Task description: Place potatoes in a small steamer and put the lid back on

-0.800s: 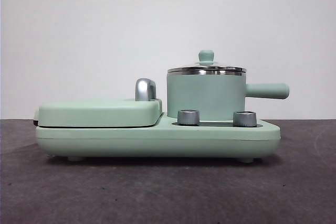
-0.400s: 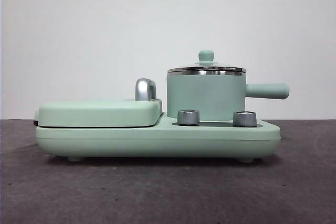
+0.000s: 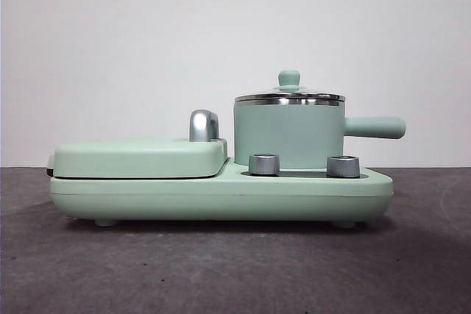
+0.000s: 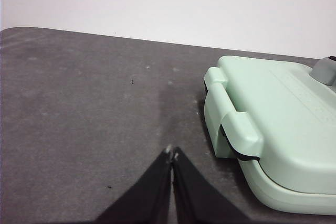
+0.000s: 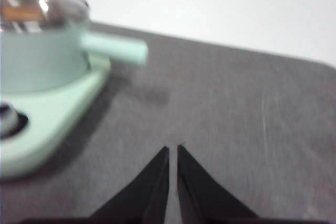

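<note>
Lid (image 3: 289,96) seated on small steamer (image 3: 288,134); potatoes visible inside. Left pincer (image 4: 171,153), right pincer (image 5: 172,149) closed, empty, beside appliance's base. Next, likely: leave lid on, bring right arm back to rest.

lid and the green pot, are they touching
Touching. In the front view the lid sits flat on the pot, its steel rim resting on the pot's top edge with no gap showing.

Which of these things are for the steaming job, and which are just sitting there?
For the job:
small steamer
lid, on the steamer
potatoes, in the steamer

Just there:
griddle cover
chrome handle
two knobs
table
</note>
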Controlling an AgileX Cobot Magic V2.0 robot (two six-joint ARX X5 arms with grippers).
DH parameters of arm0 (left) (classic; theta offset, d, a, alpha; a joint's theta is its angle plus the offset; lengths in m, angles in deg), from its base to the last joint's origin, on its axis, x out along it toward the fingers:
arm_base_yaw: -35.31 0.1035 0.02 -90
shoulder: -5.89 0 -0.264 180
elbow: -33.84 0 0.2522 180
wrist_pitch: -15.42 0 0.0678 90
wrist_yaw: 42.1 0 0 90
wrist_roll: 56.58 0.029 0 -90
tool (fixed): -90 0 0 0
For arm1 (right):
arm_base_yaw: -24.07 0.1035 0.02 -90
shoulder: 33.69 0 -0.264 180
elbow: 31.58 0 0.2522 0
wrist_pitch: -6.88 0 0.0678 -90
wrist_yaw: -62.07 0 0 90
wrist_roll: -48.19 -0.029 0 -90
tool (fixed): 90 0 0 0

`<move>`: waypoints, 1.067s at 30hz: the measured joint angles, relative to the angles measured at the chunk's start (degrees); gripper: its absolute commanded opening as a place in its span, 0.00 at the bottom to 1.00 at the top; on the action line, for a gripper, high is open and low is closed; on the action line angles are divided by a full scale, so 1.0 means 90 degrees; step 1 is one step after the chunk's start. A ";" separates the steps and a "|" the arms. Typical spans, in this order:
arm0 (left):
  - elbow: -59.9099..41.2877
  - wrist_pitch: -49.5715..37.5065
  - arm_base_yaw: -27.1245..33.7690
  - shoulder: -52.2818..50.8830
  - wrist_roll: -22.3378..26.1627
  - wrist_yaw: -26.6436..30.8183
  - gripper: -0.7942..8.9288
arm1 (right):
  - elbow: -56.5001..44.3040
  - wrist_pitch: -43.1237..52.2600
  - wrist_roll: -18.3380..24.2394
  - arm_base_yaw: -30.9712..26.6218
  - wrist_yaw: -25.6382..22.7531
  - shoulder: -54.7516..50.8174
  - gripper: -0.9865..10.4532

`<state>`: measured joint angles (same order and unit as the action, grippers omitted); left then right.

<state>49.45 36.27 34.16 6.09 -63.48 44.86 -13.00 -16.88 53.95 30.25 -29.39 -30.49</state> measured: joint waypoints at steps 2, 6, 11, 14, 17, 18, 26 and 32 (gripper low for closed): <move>0.0000 0.0002 0.0000 0.0000 0.0000 0.0000 0.09 | -0.0294 0.0019 0.0002 -0.0068 0.0000 -0.0294 0.11; 0.0000 0.0000 0.0000 0.0000 0.0000 0.0000 0.09 | -0.0432 0.0102 0.0005 -0.0204 0.0000 -0.0335 0.11; 0.0000 -0.0005 0.0000 0.0000 0.0000 0.0000 0.09 | -0.0432 0.0080 -0.0002 -0.0430 0.0000 -0.0335 0.11; 0.0000 -0.0005 0.0000 0.0000 0.0000 0.0000 0.09 | -0.0432 0.0078 -0.0024 -0.0459 -0.0010 -0.0335 0.11; 0.0000 -0.0005 0.0000 0.0000 0.0000 0.0000 0.09 | -0.0432 0.0078 -0.0024 -0.0459 -0.0007 -0.0335 0.11; 0.0000 -0.0005 0.0000 0.0000 0.0000 0.0000 0.09 | -0.0432 0.0078 -0.0024 -0.0459 -0.0007 -0.0335 0.11; 0.0000 -0.0005 0.0000 0.0000 0.0000 0.0000 0.09 | -0.0432 0.0078 -0.0024 -0.0459 -0.0007 -0.0335 0.11; 0.0000 -0.0005 0.0000 0.0000 0.0000 0.0000 0.09 | -0.0432 0.0078 -0.0024 -0.0459 -0.0007 -0.0335 0.11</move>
<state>49.45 36.23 34.16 6.09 -63.48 44.86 -16.89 -16.18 53.73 26.12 -29.45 -33.50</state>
